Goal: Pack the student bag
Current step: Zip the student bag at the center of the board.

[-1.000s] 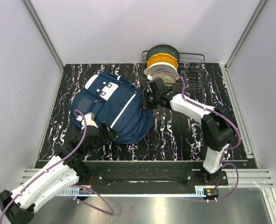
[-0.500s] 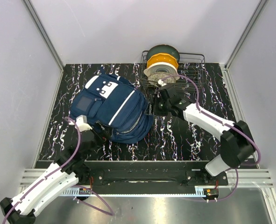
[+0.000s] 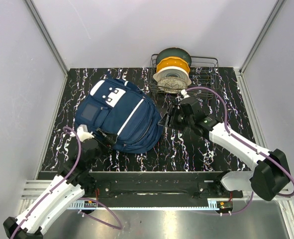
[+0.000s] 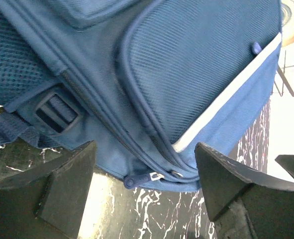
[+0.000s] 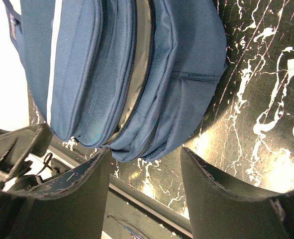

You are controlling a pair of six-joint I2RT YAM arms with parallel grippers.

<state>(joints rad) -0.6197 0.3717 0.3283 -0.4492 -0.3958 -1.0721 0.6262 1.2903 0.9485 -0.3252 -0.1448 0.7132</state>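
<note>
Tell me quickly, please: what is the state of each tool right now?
Left tool: open, holding nothing.
Right tool: open, holding nothing.

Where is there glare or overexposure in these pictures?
Top external: even light, sharp, no glare on the student bag. Left wrist: bright glare on the table at the bottom; right edge washed out. Right wrist: similar glare lower right, left edge blown white.

Left pincer (image 4: 144, 154) and right pincer (image 5: 145, 154), both agape.
</note>
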